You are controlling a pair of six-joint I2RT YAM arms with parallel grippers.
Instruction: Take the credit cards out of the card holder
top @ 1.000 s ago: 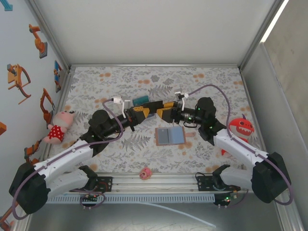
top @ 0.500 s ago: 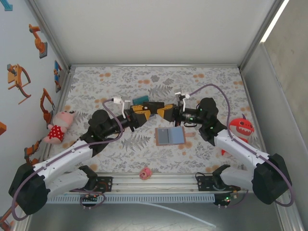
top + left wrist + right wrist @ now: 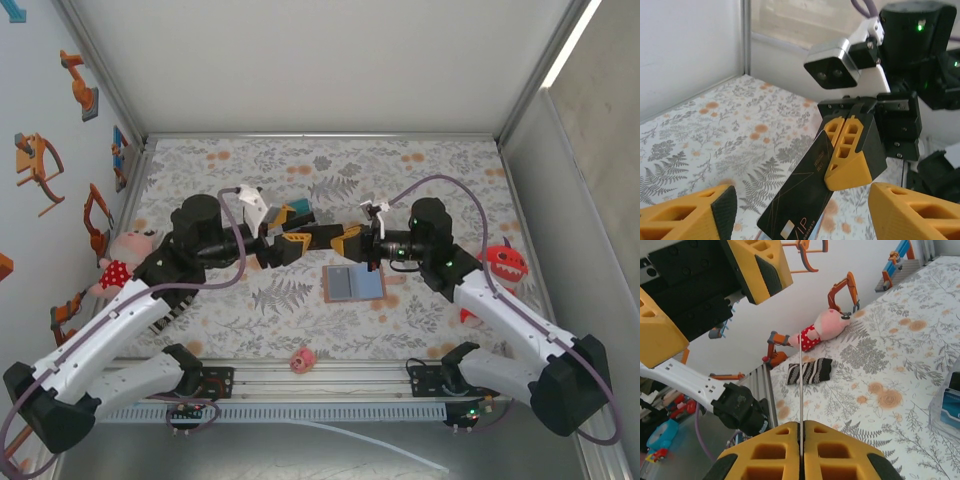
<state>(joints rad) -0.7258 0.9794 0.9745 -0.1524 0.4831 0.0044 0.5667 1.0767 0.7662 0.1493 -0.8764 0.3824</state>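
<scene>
1. Top view: one tan-brown folding leather card holder lies open on the floral table, its pale blue pockets facing up. One clear plastic box with teal contents stands below, beside the left gripper, whose jaws are spread wide and hold nothing.
2. Left wrist view: the right gripper is clamped on one black card marked "VIP". It holds the card in the air between the left fingers.
3. Right wrist view: that card shows edge-on. At the right edge, one blue card sits in a clear plastic box.
</scene>
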